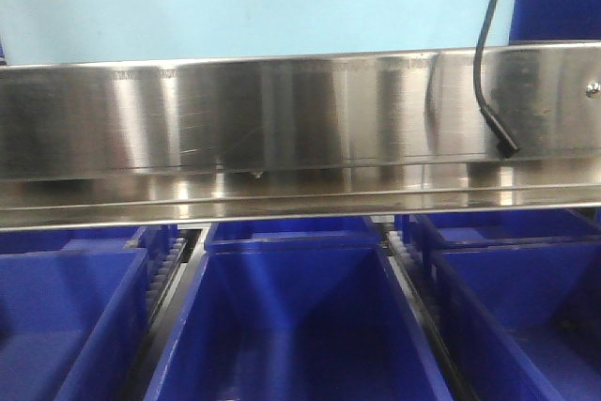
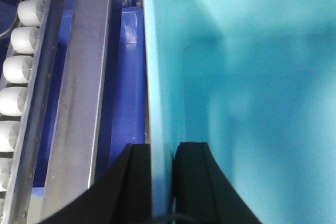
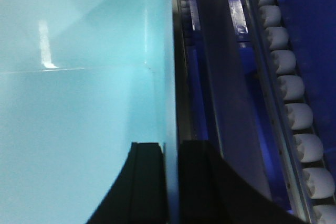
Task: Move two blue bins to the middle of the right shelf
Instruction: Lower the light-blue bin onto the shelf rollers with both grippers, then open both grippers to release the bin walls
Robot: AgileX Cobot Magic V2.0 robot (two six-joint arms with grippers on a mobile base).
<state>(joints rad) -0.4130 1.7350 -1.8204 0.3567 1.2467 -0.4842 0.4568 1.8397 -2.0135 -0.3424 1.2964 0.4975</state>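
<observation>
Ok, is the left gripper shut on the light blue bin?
Shut: the left gripper has fingers pressing both faces of the light blue bin wall.

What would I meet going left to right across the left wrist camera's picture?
Row of white plastic rollers → flat brushed-steel rail → dark royal-blue plastic bin → pale aqua plastic bin.

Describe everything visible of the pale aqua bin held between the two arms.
The pale aqua bin looks like smooth, glossy plastic with plain walls; what shows of its inside is bare. The left pincer grips its left wall, the right pincer its right wall, one finger inside and one outside each. From the front, its wall shows above the steel shelf rail.
</observation>
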